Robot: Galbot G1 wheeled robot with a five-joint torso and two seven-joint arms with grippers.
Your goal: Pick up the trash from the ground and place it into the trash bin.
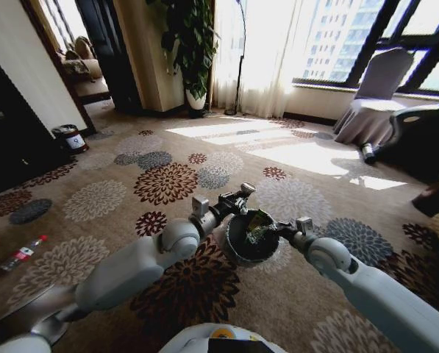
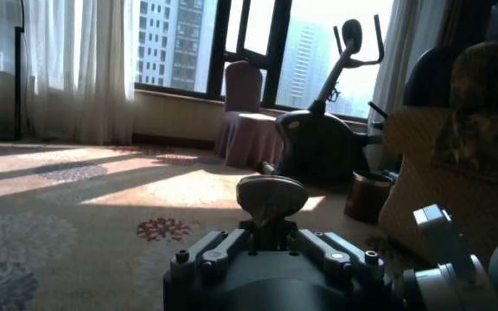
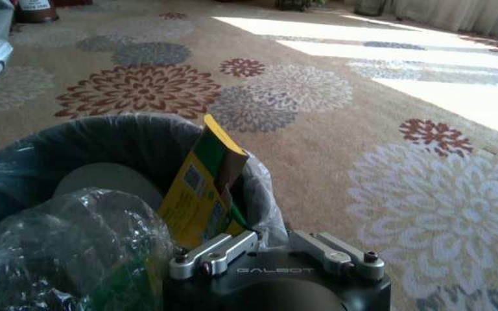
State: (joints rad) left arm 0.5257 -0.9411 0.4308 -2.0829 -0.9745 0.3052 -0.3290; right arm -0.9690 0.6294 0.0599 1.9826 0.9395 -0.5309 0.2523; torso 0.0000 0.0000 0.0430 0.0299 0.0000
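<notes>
R gripper (image 1: 262,229) sits at the rim of the small round dark trash bin lined w/ a translucent greyish plastic bag (image 1: 232,246), apparently clamped on that rim, since the bin hangs between both forearms above the carpet. In the R wrist view the bin (image 3: 24,155) lies right against the gripper body; inside it are a yellow-green cardboard wrapper (image 3: 201,184) standing on edge and a crumpled clear plastic piece (image 3: 67,246). The fingertips themselves are hidden below the frame edge, so the grip is a judgement.

L gripper (image 1: 243,193) is just beside the bin's far rim, holding a small rounded object. In the L wrist view one small rounded object stands up against the sunlit floor; the jaws are closed on it.

Progress: partly done, I'd say. Some litter is in the bin already. Left to do: a small clear plastic bottle w/ red cap (image 1: 22,254) lies on the flowered brown carpet (image 1: 116,198), well apart from the bin, off to the robot's L.

Pose: both arms reach fwd & inward, elbows out, forearms meeting at the bin in front of the torso. L wrist is level; R wrist tilts down toward the bin.
</notes>
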